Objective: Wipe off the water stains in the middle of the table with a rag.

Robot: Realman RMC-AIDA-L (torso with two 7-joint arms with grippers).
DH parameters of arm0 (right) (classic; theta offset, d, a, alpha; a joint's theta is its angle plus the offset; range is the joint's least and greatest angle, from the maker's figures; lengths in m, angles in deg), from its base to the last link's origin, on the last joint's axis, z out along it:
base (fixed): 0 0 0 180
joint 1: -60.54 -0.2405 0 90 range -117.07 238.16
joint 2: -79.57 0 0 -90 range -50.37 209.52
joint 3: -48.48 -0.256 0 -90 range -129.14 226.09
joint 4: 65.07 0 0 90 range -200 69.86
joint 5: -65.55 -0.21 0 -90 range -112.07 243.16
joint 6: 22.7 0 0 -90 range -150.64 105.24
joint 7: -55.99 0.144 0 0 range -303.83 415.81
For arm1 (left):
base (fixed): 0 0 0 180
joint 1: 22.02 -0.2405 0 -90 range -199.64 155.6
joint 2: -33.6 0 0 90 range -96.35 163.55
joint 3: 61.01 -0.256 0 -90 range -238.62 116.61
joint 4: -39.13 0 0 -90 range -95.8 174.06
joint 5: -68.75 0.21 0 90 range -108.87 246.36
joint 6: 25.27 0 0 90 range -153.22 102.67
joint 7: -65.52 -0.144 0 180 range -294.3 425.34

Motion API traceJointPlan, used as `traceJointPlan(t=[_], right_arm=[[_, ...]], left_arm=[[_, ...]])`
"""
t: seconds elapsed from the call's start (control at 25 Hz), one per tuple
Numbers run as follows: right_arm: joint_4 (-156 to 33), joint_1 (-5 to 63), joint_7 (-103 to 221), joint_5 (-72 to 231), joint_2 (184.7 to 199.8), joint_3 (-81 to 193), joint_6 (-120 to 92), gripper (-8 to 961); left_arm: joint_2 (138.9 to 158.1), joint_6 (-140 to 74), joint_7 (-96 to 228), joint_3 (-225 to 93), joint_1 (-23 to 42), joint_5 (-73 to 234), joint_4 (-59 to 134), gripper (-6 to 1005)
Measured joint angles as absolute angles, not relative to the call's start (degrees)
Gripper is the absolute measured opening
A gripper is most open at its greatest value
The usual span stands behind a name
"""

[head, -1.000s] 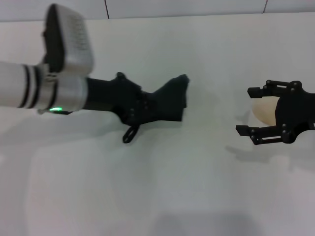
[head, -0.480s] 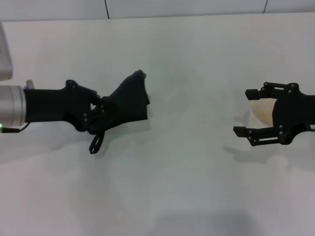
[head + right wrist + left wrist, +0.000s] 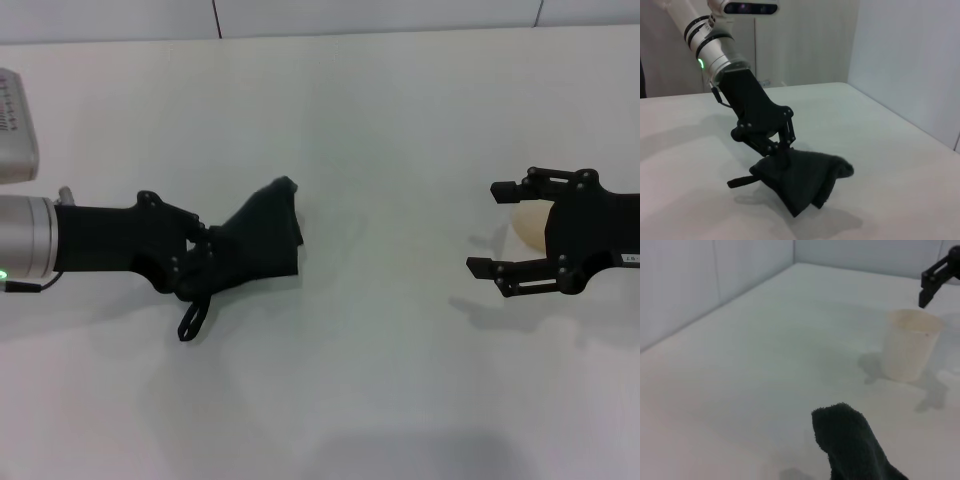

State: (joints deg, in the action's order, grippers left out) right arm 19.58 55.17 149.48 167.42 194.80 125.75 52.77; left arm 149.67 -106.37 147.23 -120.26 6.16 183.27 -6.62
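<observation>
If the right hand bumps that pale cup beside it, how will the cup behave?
The cup is likely light: it looks thin-walled and translucent, and no contents can be made out. It stands upright and taller than wide, so a bump near the rim would probably tip it; a low push might just slide it across the smooth table. The right hand is open beside it.

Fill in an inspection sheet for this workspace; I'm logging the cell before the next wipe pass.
Surface: white table, smooth and matte.
Job's things: dark rag in the left gripper; no water stains visible in any view.
Clutter: pale cup upright on the robot's right.
Grippers: left gripper shut on the rag, on the robot's left; right gripper open, fingers either side of the cup without touching it.
Cables: a short black one at the left arm's wrist.
Surroundings: pale walls bordering the table.
</observation>
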Motion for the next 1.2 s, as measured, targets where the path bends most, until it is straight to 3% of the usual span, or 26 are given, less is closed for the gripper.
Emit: traceJointPlan(t=[0.28, 0.72, 1.04, 1.2], right_arm=[[19.5, 55.0, 149.5, 167.4, 194.80, 125.8, 52.8, 869], [19.3, 54.7, 149.7, 167.5, 194.80, 125.8, 52.9, 868], [19.1, 54.5, 150.6, 168.8, 194.67, 125.2, 55.4, 868], [19.6, 54.0, 153.0, 171.9, 194.62, 125.0, 56.4, 868]], left_arm=[[149.71, -107.9, 151.4, -119.9, 6.5, 183.7, -7.2, 125], [150.11, -111.5, 152.4, -119.1, 5.3, 183.0, -13.1, 473], [149.18, -123.2, 153.8, -119.2, 5.7, 184.3, -19.3, 763], [149.59, -124.8, 156.4, -119.2, 5.3, 187.8, -23.0, 850]])
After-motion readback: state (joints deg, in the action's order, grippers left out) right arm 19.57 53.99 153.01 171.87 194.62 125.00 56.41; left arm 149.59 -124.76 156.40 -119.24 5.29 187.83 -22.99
